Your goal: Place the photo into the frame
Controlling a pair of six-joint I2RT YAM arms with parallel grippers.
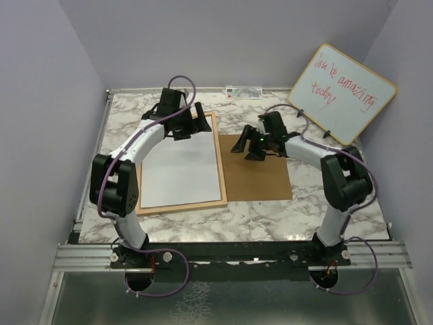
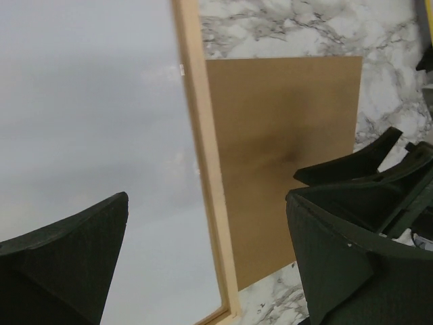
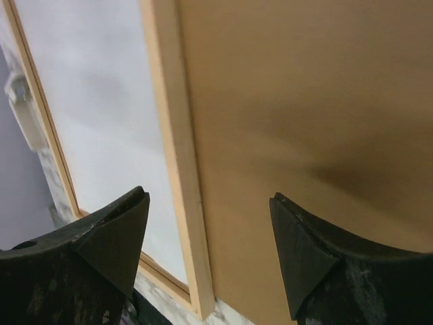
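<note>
The frame (image 1: pixel 218 159) of thin light wood lies flat on the left half of the table. Its side rail shows in the left wrist view (image 2: pixel 206 169) and the right wrist view (image 3: pixel 177 169). A plain pale sheet (image 1: pixel 179 169) fills its opening. No printed picture shows, so I cannot tell whether this is the photo face down. My left gripper (image 1: pixel 193 122) hangs open above the frame's far right corner, its fingertips high above the pale sheet. My right gripper (image 1: pixel 249 145) stands open and empty over the brown board's left edge, next to the rail (image 3: pixel 209 196).
A plain brown backing board (image 1: pixel 260 179) lies flat just right of the frame, touching its rail (image 3: pixel 304 101). A wood-edged whiteboard (image 1: pixel 342 95) with red writing leans at the back right. Grey walls close in the marble table (image 1: pixel 270 217) on three sides.
</note>
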